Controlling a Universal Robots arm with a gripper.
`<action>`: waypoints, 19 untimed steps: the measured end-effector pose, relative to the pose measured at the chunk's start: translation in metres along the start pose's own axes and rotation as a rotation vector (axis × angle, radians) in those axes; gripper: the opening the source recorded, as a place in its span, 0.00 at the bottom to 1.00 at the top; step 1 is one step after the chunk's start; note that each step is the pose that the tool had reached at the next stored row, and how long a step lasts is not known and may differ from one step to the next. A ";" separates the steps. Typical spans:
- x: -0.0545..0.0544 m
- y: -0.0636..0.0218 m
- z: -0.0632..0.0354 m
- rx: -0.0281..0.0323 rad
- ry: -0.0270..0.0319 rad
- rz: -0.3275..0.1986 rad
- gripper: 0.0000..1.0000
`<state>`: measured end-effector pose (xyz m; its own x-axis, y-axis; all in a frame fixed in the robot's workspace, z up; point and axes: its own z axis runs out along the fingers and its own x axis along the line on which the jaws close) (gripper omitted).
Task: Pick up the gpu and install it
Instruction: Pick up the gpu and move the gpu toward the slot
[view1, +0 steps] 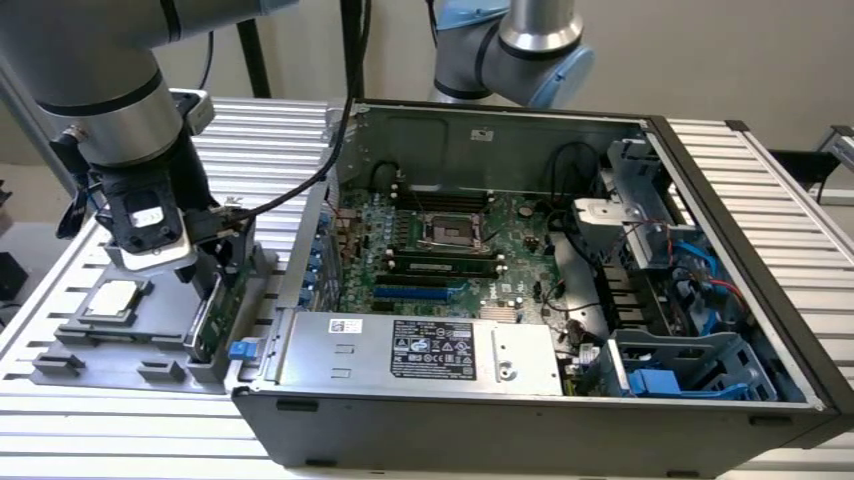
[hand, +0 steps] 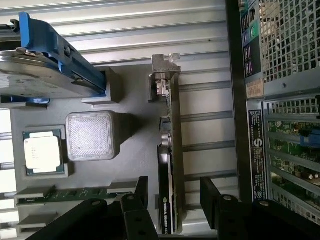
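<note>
The gpu (hand: 169, 140) stands between the hand's (hand: 174, 184) spread jaws.

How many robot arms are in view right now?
2: one arm at the exterior view's left above the gpu, another arm behind the computer case. More may be hidden.

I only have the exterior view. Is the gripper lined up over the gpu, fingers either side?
Observer: Yes. In the wrist view the open gripper straddles the gpu, which stands on edge.
Operator: Touching it?
Observer: No, a gap shows on both sides of the gpu.
Operator: Which end is it at?
Observer: The end away from the silver bracket.
</note>
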<state>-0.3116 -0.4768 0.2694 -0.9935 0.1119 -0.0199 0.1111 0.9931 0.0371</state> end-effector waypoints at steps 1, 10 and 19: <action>0.001 0.0005 0.0019 0.0000 -0.0001 0.001 0.54; 0.006 0.0034 0.0176 -0.0003 -0.0071 0.009 0.54; 0.007 0.0056 0.0323 -0.0009 -0.0163 0.013 0.45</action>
<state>-0.3171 -0.4693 0.2373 -0.9914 0.1256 -0.0357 0.1242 0.9915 0.0384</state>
